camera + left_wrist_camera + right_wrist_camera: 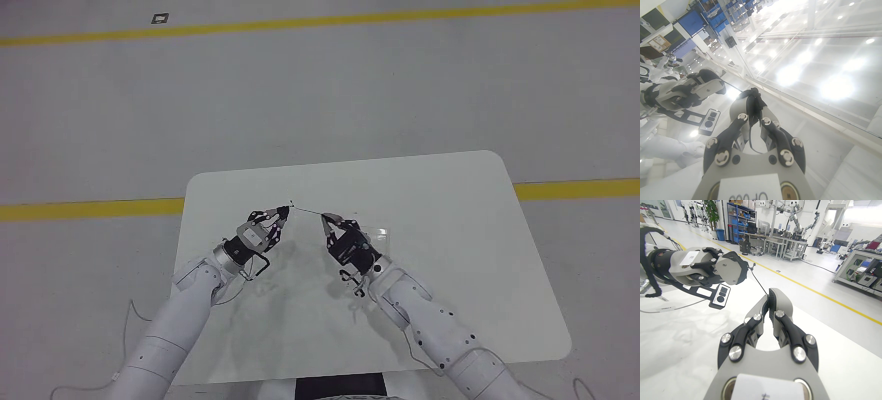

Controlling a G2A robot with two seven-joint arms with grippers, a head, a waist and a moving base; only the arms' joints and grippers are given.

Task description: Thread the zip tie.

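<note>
From my station I saw both arms held over the white table (450, 190), toward its far edge and on the robot's left half, with the 2 grippers facing each other tip to tip and near one another. The left gripper (283, 214) had its jaws pressed together on 1 end of the zip tie (307, 212). In the right wrist view the tie's small head (753, 265) poked out just past that gripper's black-covered fingertips (742, 264). The right gripper (327, 223) had its jaws closed as well, and its ribbed pads (772, 302) pinched the thin black strap at their very tips. Between the 2 grippers the strap ran in a nearly straight line, clear of the tabletop, slanting from the head at the left gripper to the right gripper's tips. In the left wrist view I saw the same stretch of strap leave the left gripper's closed tips and reach across to the other gripper. There I also saw a thin dark strand (750, 138) curving down between the left gripper's fingers toward its palm, and I could not tell whether it belonged to the tie. I could not see that the strap's free end had entered the head. Beyond the table lay a pale floor with a yellow line (300, 22) across it and a small black marker (160, 18) just beyond that line.
</note>
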